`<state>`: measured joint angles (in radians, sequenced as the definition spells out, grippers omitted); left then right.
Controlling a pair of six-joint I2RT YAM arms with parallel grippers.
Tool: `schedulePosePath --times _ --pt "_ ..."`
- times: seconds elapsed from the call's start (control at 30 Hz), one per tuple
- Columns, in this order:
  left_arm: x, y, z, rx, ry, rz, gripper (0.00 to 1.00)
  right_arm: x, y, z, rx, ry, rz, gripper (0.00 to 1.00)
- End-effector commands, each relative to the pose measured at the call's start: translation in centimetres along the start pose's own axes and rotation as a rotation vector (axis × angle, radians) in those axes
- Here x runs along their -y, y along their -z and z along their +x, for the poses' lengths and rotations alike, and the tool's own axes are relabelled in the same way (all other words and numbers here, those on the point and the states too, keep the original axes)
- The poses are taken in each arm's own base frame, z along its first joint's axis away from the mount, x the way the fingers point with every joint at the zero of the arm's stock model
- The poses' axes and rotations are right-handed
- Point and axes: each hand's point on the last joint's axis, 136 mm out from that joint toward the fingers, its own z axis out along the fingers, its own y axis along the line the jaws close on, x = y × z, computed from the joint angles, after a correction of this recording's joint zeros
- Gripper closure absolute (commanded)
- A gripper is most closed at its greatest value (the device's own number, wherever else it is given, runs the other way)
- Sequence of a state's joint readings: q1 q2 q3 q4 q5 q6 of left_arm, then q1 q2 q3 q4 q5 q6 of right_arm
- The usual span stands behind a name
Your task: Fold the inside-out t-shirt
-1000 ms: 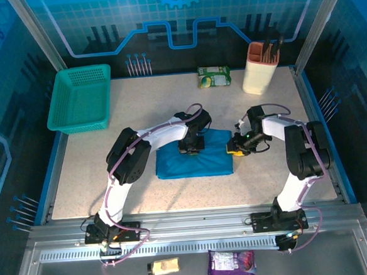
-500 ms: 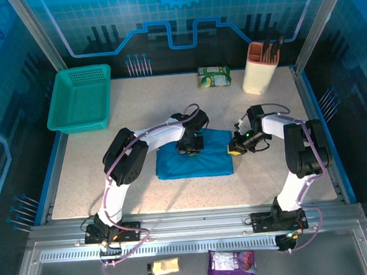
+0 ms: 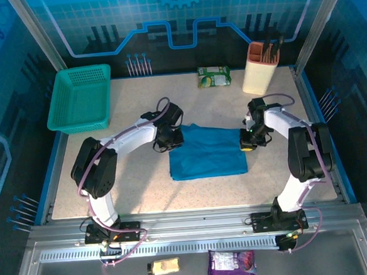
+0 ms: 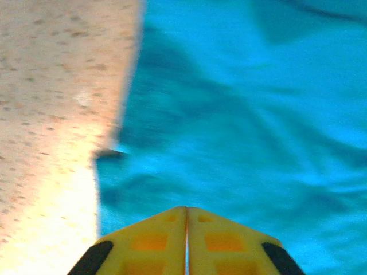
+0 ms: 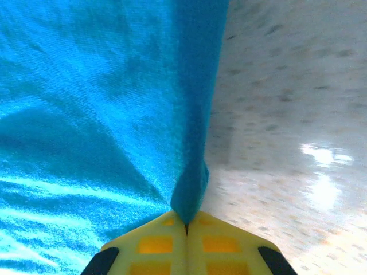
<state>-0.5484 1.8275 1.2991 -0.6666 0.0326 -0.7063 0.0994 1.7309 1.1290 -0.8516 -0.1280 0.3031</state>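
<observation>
the t-shirt (image 3: pixel 208 158) has been dragged rightward.

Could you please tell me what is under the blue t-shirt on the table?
The speckled table shows around the t-shirt; whatever lies beneath it is covered by the cloth.

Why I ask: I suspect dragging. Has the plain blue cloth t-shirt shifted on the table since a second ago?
Yes. The plain blue cloth t-shirt has slid right, its left edge now farther from the teal plastic mesh basket.

speckled table (image 3: pixel 143 190), blue panelled walls (image 3: pixel 163 25)
</observation>
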Motion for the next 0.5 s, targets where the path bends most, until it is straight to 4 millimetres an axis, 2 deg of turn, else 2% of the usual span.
schedulePosePath --times 0.0,0.1,0.2,0.47 --pt "-0.1 -2.1 1.5 -0.082 0.023 0.051 0.95 1.6 2.5 0.1 0.014 0.046 0.179 1.00" --pt "0.3 -3.4 2.0 -0.114 0.040 0.081 0.98 1.1 3.7 -0.4 0.026 0.072 0.239 1.00" --pt "0.2 -4.6 2.4 -0.136 0.053 0.080 1.00 -0.6 5.0 -0.6 0.039 0.119 0.261 1.00" --pt "-0.4 -6.5 3.5 -0.177 0.063 0.080 1.00 -7.1 5.9 0.7 0.032 0.223 0.209 1.00"
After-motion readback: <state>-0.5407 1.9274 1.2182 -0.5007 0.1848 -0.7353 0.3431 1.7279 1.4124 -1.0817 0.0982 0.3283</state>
